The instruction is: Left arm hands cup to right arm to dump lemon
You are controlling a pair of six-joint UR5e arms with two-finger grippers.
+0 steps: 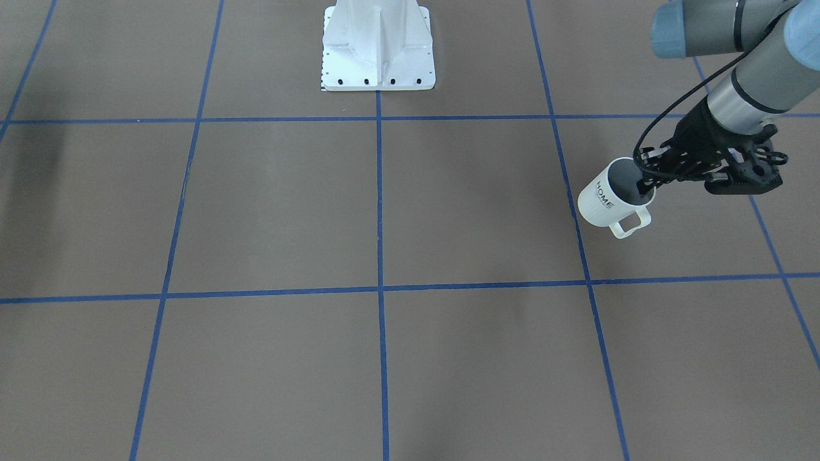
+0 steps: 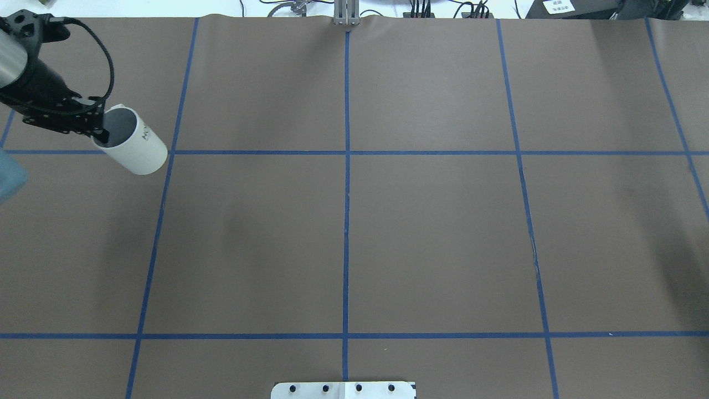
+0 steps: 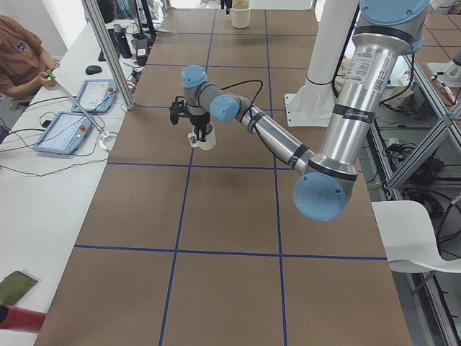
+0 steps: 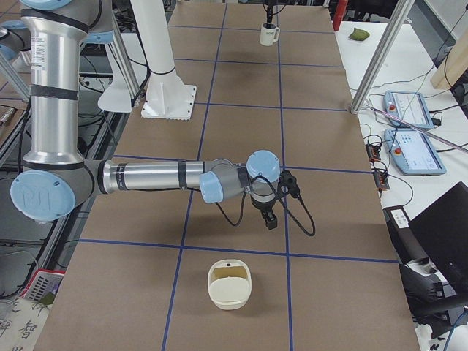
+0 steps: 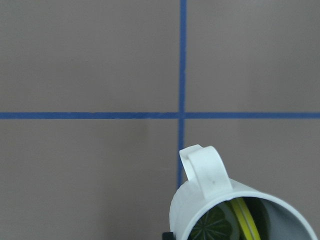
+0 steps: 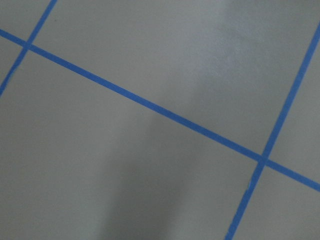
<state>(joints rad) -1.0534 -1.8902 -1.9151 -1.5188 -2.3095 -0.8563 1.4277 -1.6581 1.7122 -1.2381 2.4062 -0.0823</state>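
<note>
The cream-white cup [image 1: 608, 195] with "HOME" lettering hangs from my left gripper [image 1: 646, 186], which is shut on its rim, one finger inside and one outside. It sits at the table's left end in the overhead view [image 2: 135, 145], its handle toward the far side. The left wrist view shows the cup's mouth [image 5: 200, 200] with the yellow-green lemon [image 5: 220, 226] inside. The right arm shows only in the exterior right view; its gripper [image 4: 270, 222] points down over the table's right part, and it is open.
A cream-white bowl-like container [image 4: 229, 284] stands on the table near the right gripper. The white robot base plate [image 1: 378, 64] is at the table's middle edge. Tablets [image 3: 68, 130] and a seated person [image 3: 21, 50] are beside the table.
</note>
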